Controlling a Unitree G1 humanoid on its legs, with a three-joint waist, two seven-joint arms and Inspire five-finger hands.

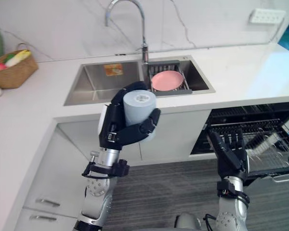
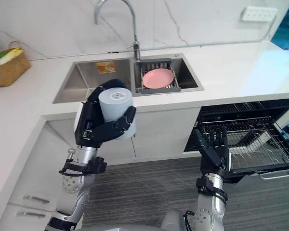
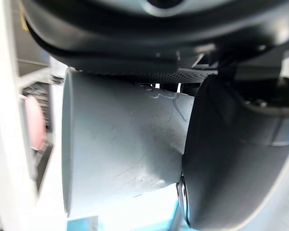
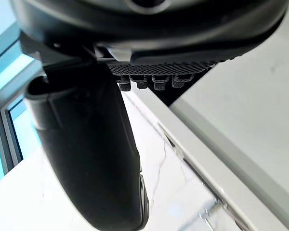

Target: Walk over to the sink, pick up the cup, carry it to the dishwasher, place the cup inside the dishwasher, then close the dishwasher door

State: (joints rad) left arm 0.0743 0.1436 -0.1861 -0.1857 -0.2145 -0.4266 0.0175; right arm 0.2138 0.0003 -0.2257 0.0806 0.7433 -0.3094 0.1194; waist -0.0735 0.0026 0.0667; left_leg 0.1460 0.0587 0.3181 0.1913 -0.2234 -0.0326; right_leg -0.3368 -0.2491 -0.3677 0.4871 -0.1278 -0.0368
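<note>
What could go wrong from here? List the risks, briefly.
1. The cup sits in the left hand, on the side away from the dishwasher; swinging it across could clip the counter edge.
2. The open right hand hangs before the pulled-out rack, possibly blocking the way in.

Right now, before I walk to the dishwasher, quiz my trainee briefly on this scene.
1. True or false: the left hand is curled round the cup.
2. Fill in: the dishwasher stands ____.
3. The plate lies: A in the cup; B on the rack in the sink; C in the dishwasher.
Key: 1 true; 2 open; 3 B.
</note>
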